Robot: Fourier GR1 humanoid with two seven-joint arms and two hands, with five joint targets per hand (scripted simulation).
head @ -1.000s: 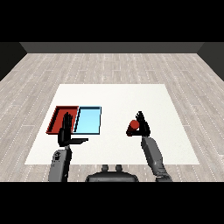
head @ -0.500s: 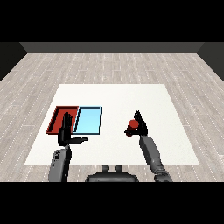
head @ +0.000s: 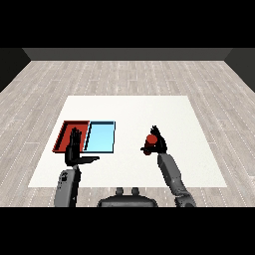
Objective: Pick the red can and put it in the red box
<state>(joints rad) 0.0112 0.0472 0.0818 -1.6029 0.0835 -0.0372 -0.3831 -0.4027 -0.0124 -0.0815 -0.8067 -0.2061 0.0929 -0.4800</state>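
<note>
The red can [head: 150, 140] is against the palm of my right hand [head: 158, 144], between its thumb and fairly straight fingers, not yet grasped, to the right of the trays. It still stands on the white table. The red tray [head: 66, 130] lies at the left, with the light blue tray [head: 101, 137] right beside it. My left hand [head: 74, 151] hovers with straight fingers and thumb stuck out over the near edge of the red tray, hiding part of it. It holds nothing.
The white table [head: 129, 109] stretches wide behind and between the trays and the can. Its near edge runs just below both forearms. Grey plank floor surrounds it.
My right hand has drifted a little left toward the trays, closing in on the red can. The left hand has stayed put.
</note>
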